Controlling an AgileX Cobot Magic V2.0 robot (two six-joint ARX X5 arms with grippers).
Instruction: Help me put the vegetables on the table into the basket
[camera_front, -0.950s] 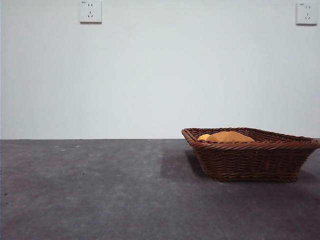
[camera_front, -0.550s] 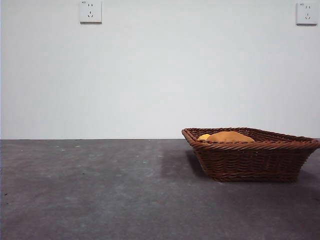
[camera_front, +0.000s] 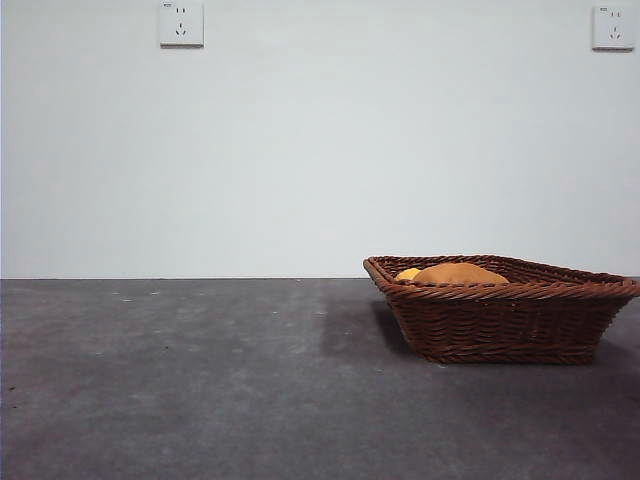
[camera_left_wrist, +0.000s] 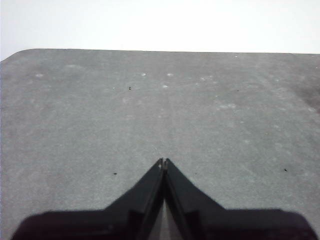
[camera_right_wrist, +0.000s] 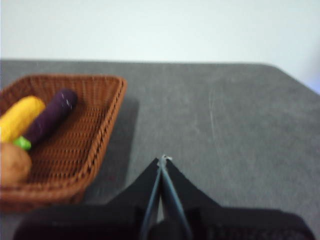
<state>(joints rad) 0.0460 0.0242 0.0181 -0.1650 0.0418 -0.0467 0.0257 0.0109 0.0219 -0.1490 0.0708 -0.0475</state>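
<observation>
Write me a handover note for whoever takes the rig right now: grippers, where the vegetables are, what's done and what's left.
Left gripper: shut, empty, above bare table.
Right gripper: shut, empty, over the table beside the basket.
Corn cob, eggplant and potato all lie inside the basket; the front view shows the potato above the rim.
Done: all three vegetables are in the basket.
Left: no vegetable shows on the table in any view; nothing seems left to place.

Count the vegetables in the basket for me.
3, all inside the basket: the corn cob beside the eggplant, and the potato at the basket's near end by the eggplant's green tip. The front view shows only the potato and a yellow bit.
</observation>
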